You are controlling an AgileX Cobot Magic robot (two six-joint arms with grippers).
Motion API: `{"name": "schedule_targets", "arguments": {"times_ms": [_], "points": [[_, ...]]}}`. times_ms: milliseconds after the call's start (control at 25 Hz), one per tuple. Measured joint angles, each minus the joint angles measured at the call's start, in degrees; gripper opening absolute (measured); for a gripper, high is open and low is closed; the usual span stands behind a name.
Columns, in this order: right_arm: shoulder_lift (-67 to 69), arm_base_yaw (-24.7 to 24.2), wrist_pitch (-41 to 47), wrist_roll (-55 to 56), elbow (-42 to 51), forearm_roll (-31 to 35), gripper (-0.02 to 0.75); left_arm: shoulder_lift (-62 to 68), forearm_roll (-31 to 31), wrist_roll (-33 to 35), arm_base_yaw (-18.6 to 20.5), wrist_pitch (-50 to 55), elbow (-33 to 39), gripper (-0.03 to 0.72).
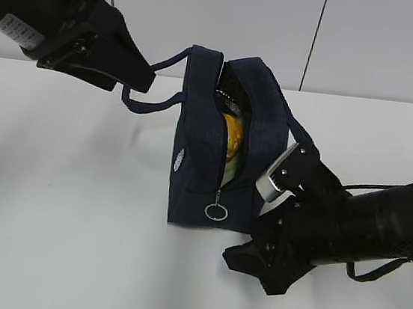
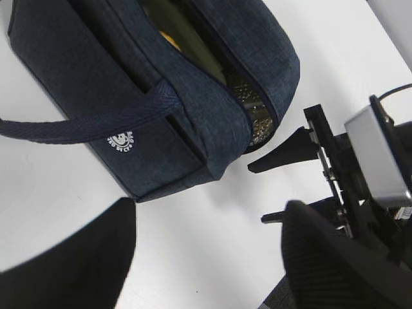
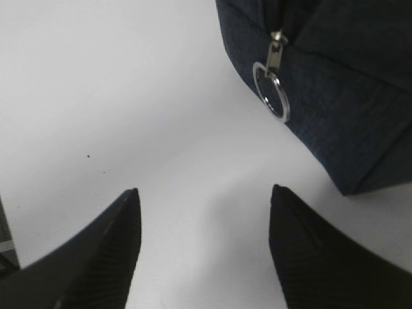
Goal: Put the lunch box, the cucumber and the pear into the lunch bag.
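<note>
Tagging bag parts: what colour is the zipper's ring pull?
Silver metal, on the navy lunch bag. The ring pull shows best in the right wrist view.

Lunch bag is dark navy with a tiny white logo, silver ring pull, yellow pear peeking out.

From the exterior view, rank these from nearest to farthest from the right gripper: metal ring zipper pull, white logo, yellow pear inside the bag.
Measured from the right gripper:
1. Metal ring zipper pull, just up-left, low on the dark navy fabric lunch bag.
2. White logo, further left on the bag's side.
3. Yellow pear, higher, inside the open top.
</note>
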Motion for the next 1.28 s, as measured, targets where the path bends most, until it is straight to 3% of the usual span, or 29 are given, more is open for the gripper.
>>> {"name": "schedule_targets", "arguments": {"times_ms": [240, 840, 960, 1160, 1280], "points": [[4.97, 0.0, 0.25, -18.22, -0.23, 13.3, 0.463, 0.0, 0.85, 0.0, 0.0, 0.56, 0.0, 0.455], [9.1, 0.0, 4.05, -21.33, -5.71, 14.69, 0.452, 0.0, 2.11, 0.0, 0.0, 0.77, 0.06, 0.451], [9.24, 0.0, 4.05, -21.33, -5.84, 14.69, 0.387, 0.0, 2.1, 0.0, 0.0, 0.83, 0.06, 0.449], [10.05, 0.0, 4.14, -21.33, -5.84, 14.69, 0.197, 0.0, 2.17, 0.0, 0.0, 0.93, 0.06, 0.449], [10.8, 0.0, 5.03, -21.33, -5.84, 14.78, 0.154, 0.0, 2.24, 0.0, 0.0, 0.99, 0.06, 0.447]]}}
